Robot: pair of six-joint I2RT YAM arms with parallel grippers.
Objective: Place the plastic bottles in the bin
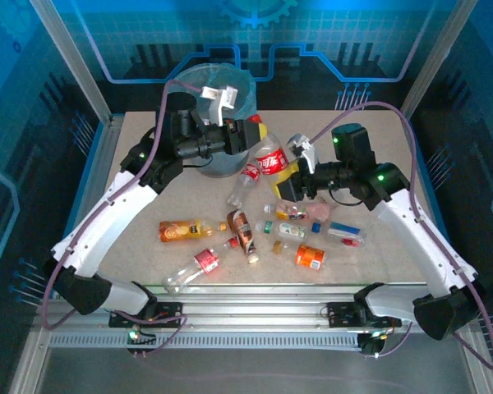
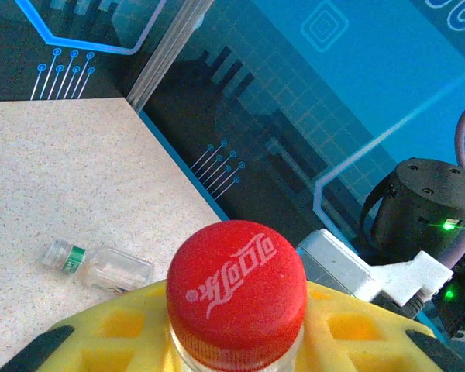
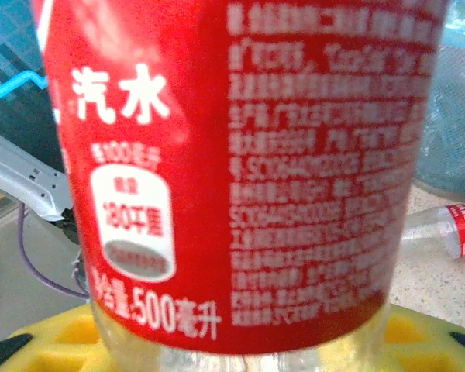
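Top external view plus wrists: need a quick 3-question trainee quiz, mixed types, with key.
1. True or false: the bin stands at the near edge, beside the arm bases.
2. In the left wrist view, the cap right in front of the camera is: A green, B red, C blue.
3. Which item do the left gripper and right gripper meet at?
Key: 1 false, the bin stands at the far edge. 2 B. 3 the red-label bottle.
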